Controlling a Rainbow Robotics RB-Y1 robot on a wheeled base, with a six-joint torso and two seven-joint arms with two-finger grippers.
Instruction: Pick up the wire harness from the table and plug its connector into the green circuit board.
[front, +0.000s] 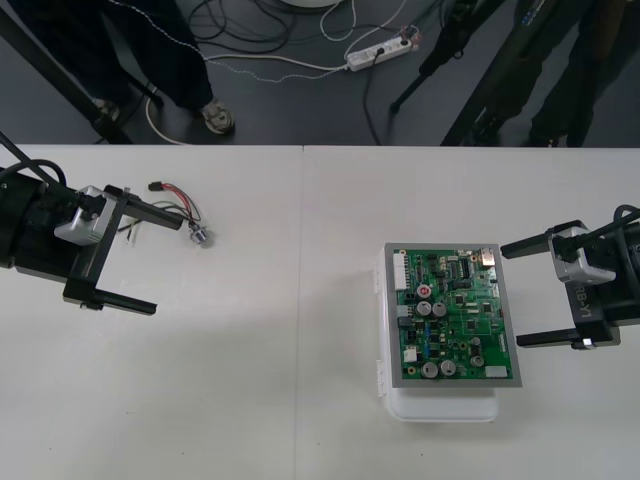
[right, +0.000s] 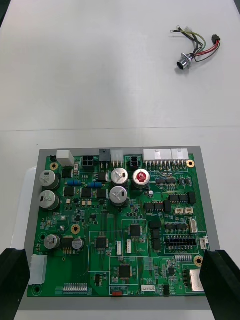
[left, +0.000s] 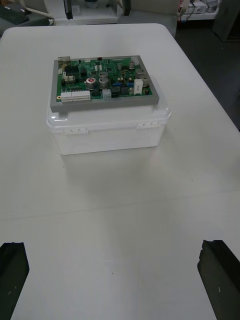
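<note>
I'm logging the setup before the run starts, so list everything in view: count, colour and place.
Table: one, light, across the scene.
Base: one, white, right of centre.
Board: one, green, on the base.
Harness: one, red, black and green wires with black plug and metal socket, lying on the table's left side, not plugged in.
Power strip: one, white, on the dark floor beyond the table.
Left gripper: one, black fingers, open, beside the harness.
Right gripper: one, black fingers, open, at the board's right edge.
</note>
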